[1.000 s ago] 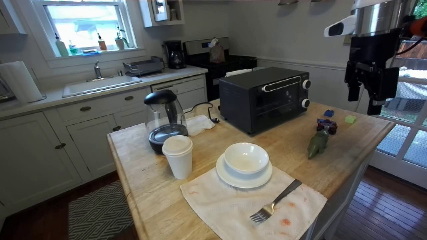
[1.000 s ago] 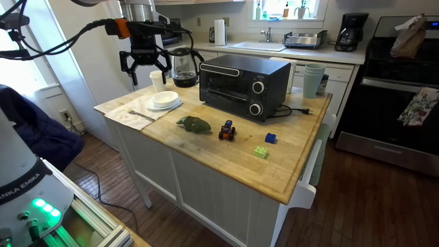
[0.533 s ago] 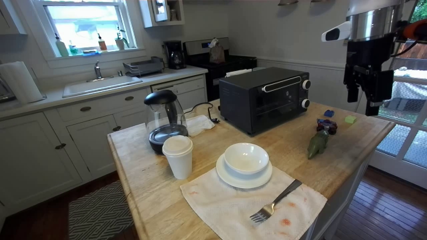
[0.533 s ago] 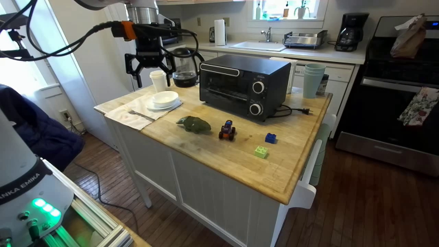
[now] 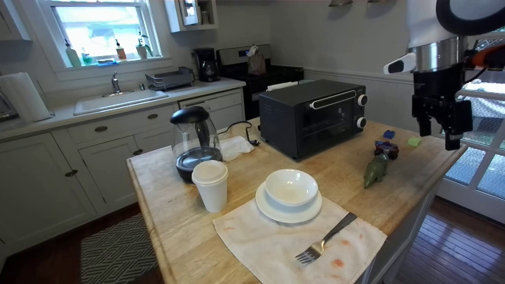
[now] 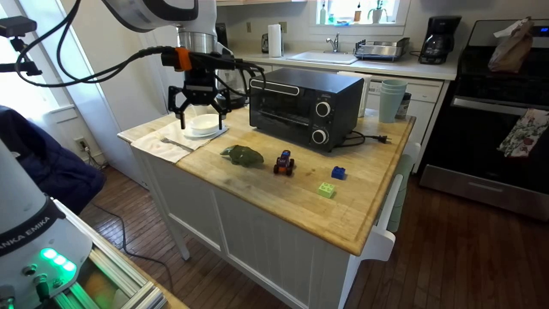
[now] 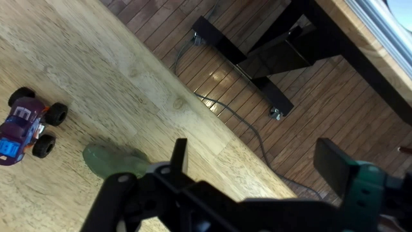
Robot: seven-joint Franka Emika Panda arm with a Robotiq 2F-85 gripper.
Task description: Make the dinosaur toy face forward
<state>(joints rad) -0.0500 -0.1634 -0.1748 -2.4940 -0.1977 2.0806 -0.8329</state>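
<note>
The dinosaur toy is a small dark green elongated figure lying on the wooden island top, in both exterior views point(image 5: 376, 170) point(image 6: 243, 156). One tapered end points toward the place mat, the other toward the toy truck. In the wrist view the toy point(image 7: 111, 159) is at the lower left, partly hidden by the left finger. My gripper hangs fingers down above the island's edge, in both exterior views point(image 5: 438, 141) point(image 6: 201, 127). It is open and empty, clear of the toy. In the wrist view its fingers point(image 7: 252, 141) are wide apart, over the table edge and the floor.
A purple toy truck point(image 6: 284, 163) stands beside the dinosaur. Blue point(image 6: 338, 173) and yellow-green point(image 6: 326, 190) blocks lie farther along. The black toaster oven point(image 6: 300, 109) stands behind. A place mat point(image 5: 252, 244) holds a white bowl point(image 5: 291, 187), plate and fork point(image 5: 327, 238).
My gripper has moved down toward the island top, and to the right in an exterior view. It stays open. The dinosaur toy and the other objects have not moved.
</note>
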